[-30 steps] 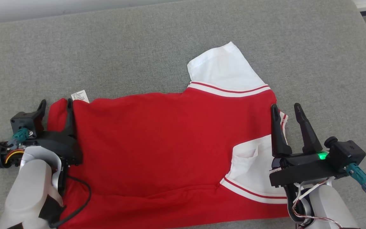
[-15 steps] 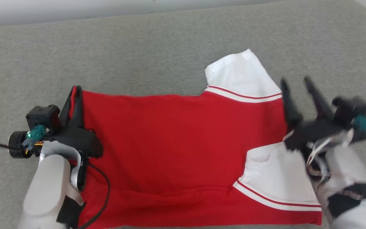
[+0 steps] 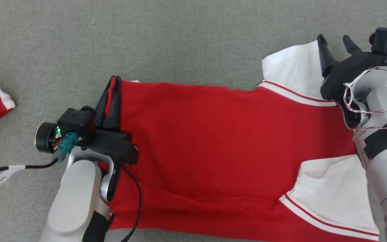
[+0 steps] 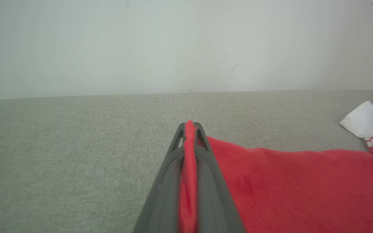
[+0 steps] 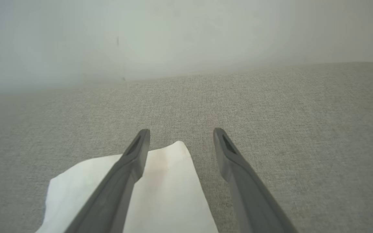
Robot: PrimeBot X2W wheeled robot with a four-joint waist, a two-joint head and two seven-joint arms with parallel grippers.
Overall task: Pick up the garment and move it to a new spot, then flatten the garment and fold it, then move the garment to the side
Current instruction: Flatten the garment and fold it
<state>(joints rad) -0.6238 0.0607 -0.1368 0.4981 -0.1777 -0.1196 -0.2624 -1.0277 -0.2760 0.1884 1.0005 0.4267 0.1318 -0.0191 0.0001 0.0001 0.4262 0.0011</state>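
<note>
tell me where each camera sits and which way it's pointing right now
head view: on the robot's head, looking down at the red garment spread on the grey surface; left gripper, right gripper and their pale forearms show.
left wrist view: on the left wrist, looking along its shut fingers, which pinch the garment's red edge, toward a pale wall.
right wrist view: on the right wrist, looking along its open fingers over the white sleeve, toward a pale wall.
shared: both wrist views catch that sleeve.
</note>
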